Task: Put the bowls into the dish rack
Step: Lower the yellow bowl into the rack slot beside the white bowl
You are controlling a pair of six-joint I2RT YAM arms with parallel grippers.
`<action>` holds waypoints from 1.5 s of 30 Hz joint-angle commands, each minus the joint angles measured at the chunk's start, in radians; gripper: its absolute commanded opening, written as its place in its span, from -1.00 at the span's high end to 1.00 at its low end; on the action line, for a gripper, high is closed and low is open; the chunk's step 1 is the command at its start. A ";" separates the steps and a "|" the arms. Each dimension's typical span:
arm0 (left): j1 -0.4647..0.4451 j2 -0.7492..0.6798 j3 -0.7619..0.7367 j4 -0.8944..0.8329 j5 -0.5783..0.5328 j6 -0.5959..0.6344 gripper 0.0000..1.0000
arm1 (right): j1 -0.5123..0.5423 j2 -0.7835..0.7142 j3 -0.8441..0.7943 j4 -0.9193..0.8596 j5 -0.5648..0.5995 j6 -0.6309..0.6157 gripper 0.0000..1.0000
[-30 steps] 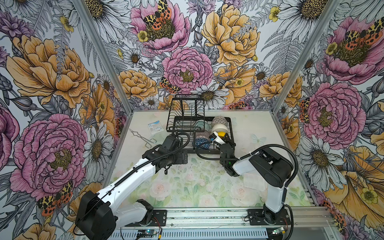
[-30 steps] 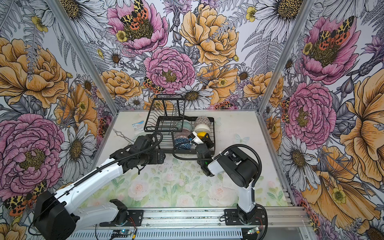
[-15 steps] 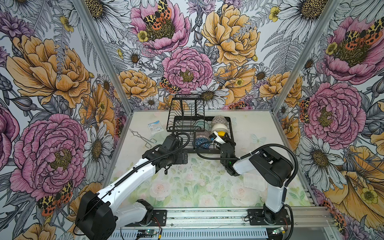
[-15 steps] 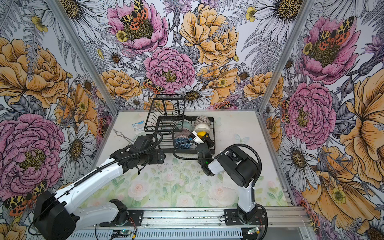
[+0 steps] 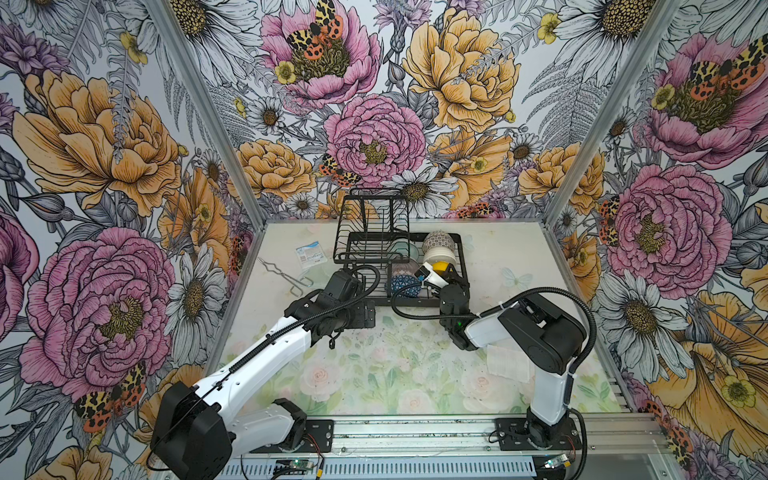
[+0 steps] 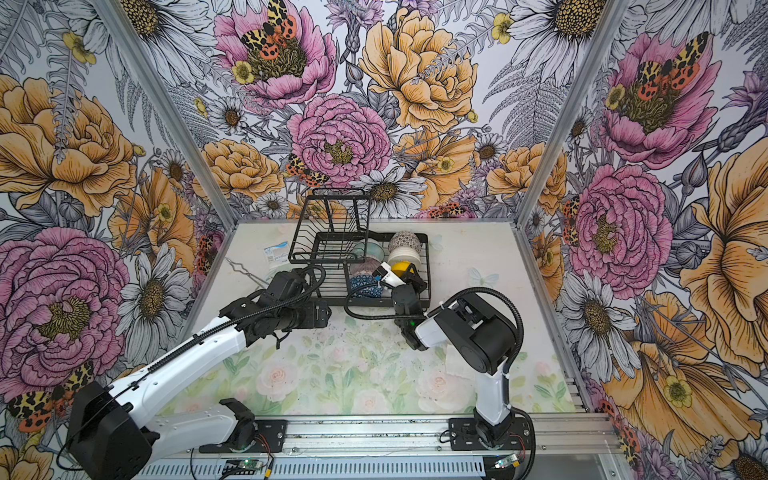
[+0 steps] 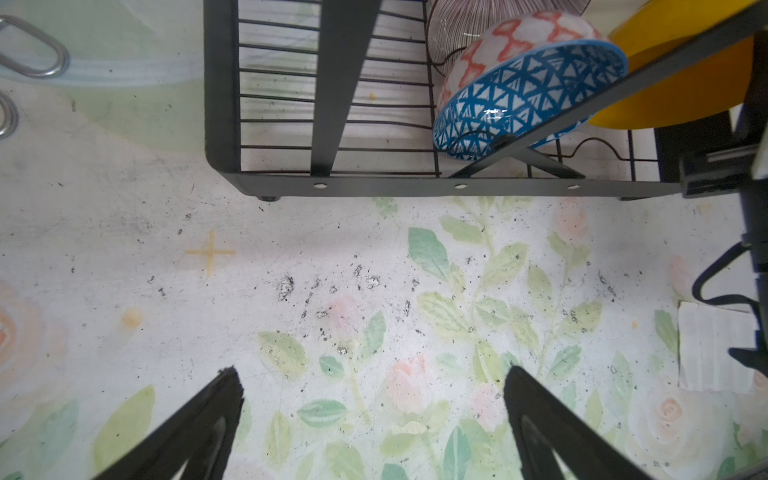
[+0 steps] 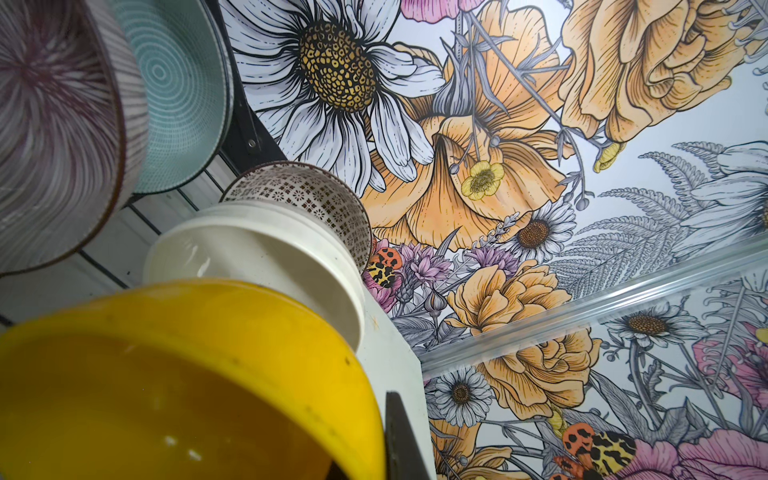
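No shift: six bowls (image 5: 438,242), one rack (image 7: 374,188)

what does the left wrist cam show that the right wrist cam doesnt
Only the left wrist view: the blue triangle bowl leaning by the dish rack's front rail, and the left gripper open over the table. Only the right wrist view: the teal ringed bowl, the cream-white bowl and the black-and-white patterned bowl behind it. Both: the yellow bowl and the pink lined bowl.
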 commanded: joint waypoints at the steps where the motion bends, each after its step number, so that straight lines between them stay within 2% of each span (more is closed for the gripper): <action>1: 0.004 -0.012 0.008 0.006 0.018 0.014 -0.97 | -0.009 0.005 0.045 0.061 0.004 -0.016 0.99; 23: 0.003 -0.021 -0.011 0.007 0.013 0.006 -0.98 | -0.027 0.091 0.042 0.113 -0.023 -0.059 1.00; 35: 0.002 -0.024 -0.015 0.006 0.012 0.003 -0.97 | -0.020 0.045 -0.001 0.070 -0.063 -0.018 1.00; 42: 0.001 -0.026 -0.017 0.006 0.012 0.003 -0.98 | -0.012 0.038 -0.015 0.040 -0.065 0.006 0.78; 45: 0.001 -0.030 -0.018 0.006 0.012 0.002 -0.98 | -0.011 0.035 -0.021 0.037 -0.060 0.016 0.76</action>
